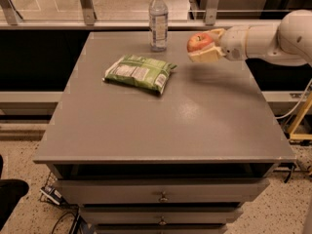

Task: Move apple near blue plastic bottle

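Note:
The red apple [198, 42] with yellowish patches is held in my gripper [204, 45], lifted above the far right part of the grey table [204, 116]. The gripper's pale fingers are shut around the apple, one on its far side and one on its near side. The white arm reaches in from the right. The blue plastic bottle [158, 21], clear with a white cap and a pale label, stands upright at the table's far edge. It is a short way to the left of the apple, and the two are apart.
A flat green snack bag [140, 72] lies on the table left of centre, in front of the bottle. Drawers [161, 194] are below the tabletop. A railing with a glass panel runs behind the table. A yellow stand [300, 121] is at the right.

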